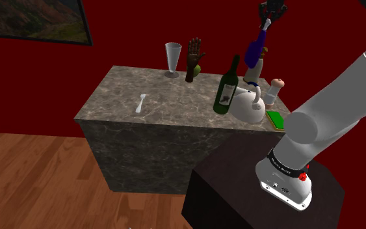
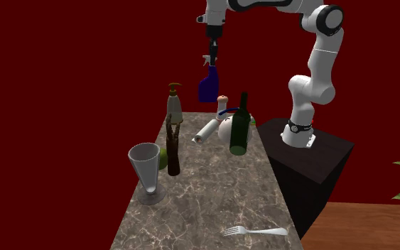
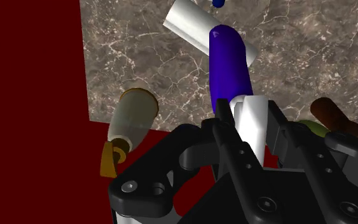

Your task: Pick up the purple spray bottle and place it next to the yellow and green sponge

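The purple-blue spray bottle point(image 1: 255, 49) hangs high above the far end of the marble counter point(image 1: 123, 97), over the white roll. My gripper point(image 1: 270, 14) is shut on its white spray head. In the second exterior view the bottle point(image 2: 207, 84) dangles under the gripper point(image 2: 212, 51), well clear of the things below. In the wrist view the white head sits clasped in the gripper point(image 3: 247, 113) and the bottle's body point(image 3: 228, 63) points down at the counter. The green and yellow sponge point(image 1: 275, 120) lies flat at the counter's edge nearest the stand.
A green wine bottle point(image 1: 227, 88), white kettle point(image 1: 248, 109), shaker point(image 1: 275, 90) and soap dispenser point(image 1: 253, 73) crowd the counter near the sponge. A white roll point(image 2: 207, 130) lies there too. Farther off stand a wooden hand point(image 1: 193, 60) and glass point(image 1: 173, 58); a fork point(image 1: 141, 103) lies alone.
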